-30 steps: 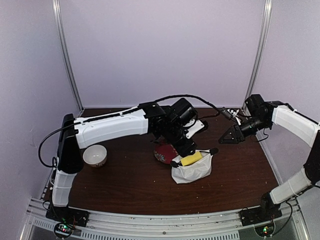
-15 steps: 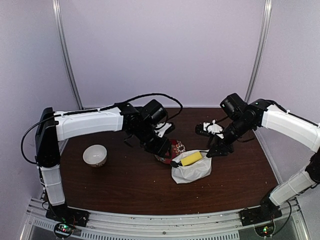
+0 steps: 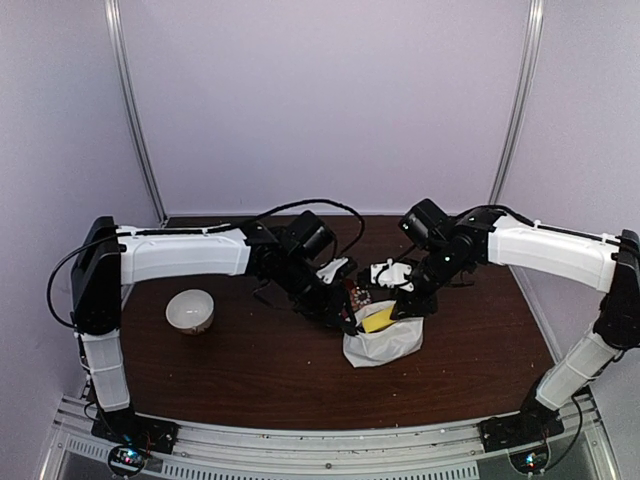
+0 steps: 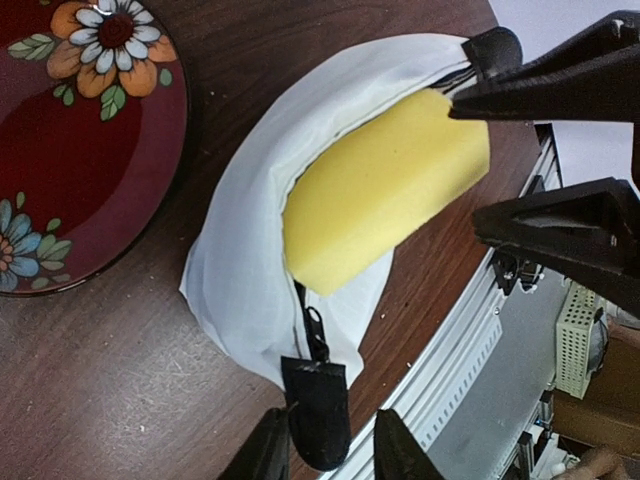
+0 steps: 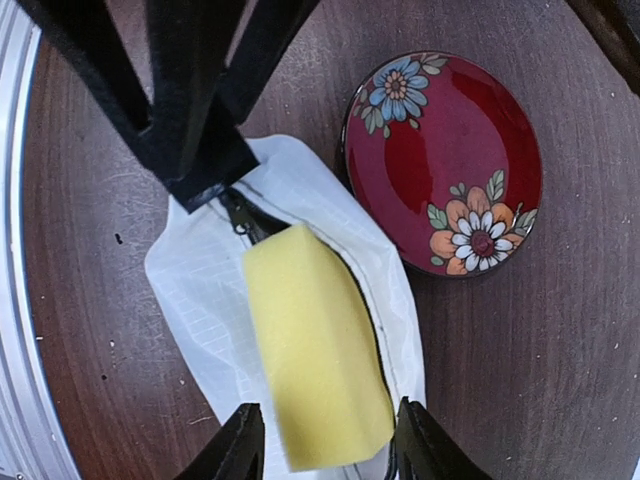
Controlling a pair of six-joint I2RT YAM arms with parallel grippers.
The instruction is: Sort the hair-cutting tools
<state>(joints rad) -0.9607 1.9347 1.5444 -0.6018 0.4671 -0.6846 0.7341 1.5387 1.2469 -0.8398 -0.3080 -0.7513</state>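
A second ago the left arm was stretched high over the middle of the frame, and the right arm was drawn back at the right edge. Both have since come down onto the white pouch (image 5: 195, 300) at centre. The bowl (image 3: 189, 310) at left and the pouch lie where they did.

The left gripper (image 4: 333, 445) has narrowed. Its jaws stand on either side of the pouch's black tab (image 4: 318, 415), one finger against it and a slit of table (image 3: 260, 370) showing beside the other. The right gripper (image 5: 330, 430) is wide, its jaws astride the end of the yellow sponge (image 5: 315, 350) that sticks out of the pouch's open zip.

From above, the left wrist covers most of the red plate (image 5: 440, 160), and the two sets of fingers stand apart at the pouch's upper edge, with the yellow sponge showing between them. The sponge blocks the pouch's inside. The hair-cutting tools cannot be made out in any view, and whether they are in the pouch cannot be told. In the left wrist view the plate is cut off at upper left, and the right gripper's fingers run out at the right edge.
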